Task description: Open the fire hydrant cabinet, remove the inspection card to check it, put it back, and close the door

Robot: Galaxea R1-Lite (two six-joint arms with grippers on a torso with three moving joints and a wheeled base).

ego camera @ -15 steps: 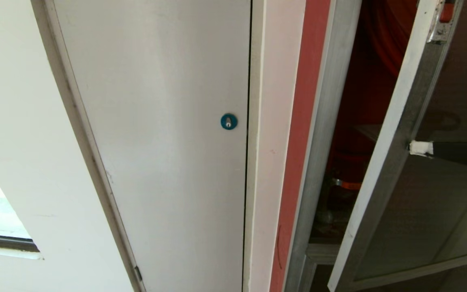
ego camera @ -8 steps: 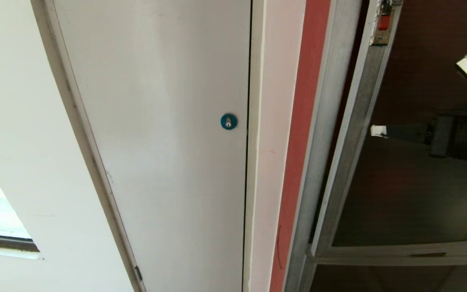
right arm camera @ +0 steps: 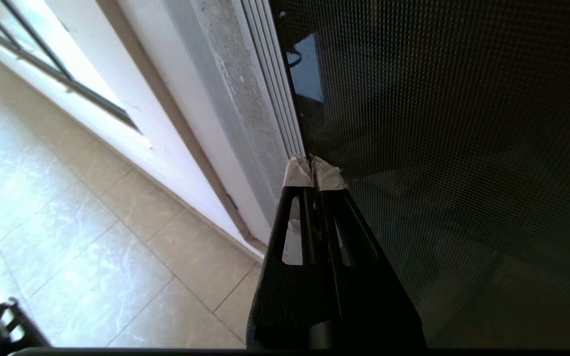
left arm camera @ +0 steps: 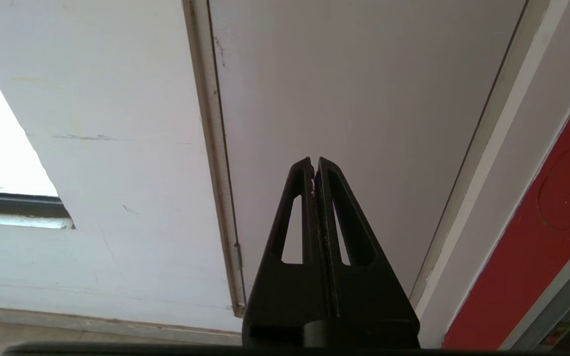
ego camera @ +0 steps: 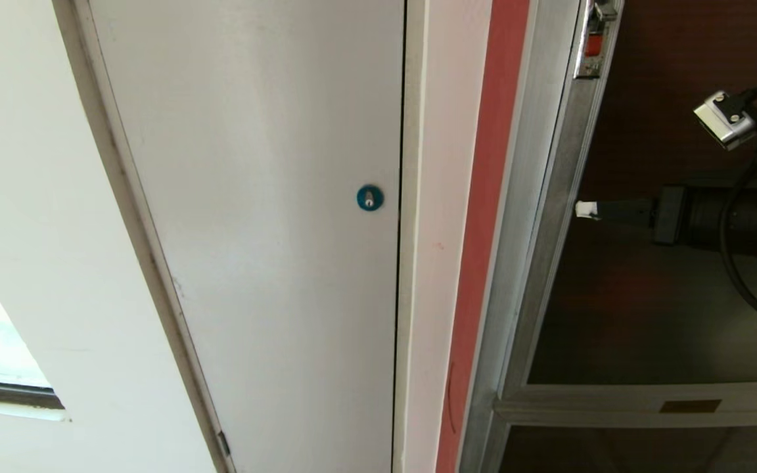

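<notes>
Head camera looks down; both wrist cameras face the white door (ego camera: 253, 230) and glass door (right arm camera: 463, 148) closely.

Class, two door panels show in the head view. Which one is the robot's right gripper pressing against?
The dark glass door with the silver frame and small red latch; the shut right gripper meets its frame edge. The plain white door with the round blue lock stands untouched.

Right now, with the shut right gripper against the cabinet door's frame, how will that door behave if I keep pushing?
The door is probably rigid: a metal frame around dark glass, so it should swing as one piece. It likely needs little force, since only the right gripper tip presses near its edge. The taped fingertips may slip on the smooth frame, and the glass could be fragile, so push gently.
</notes>
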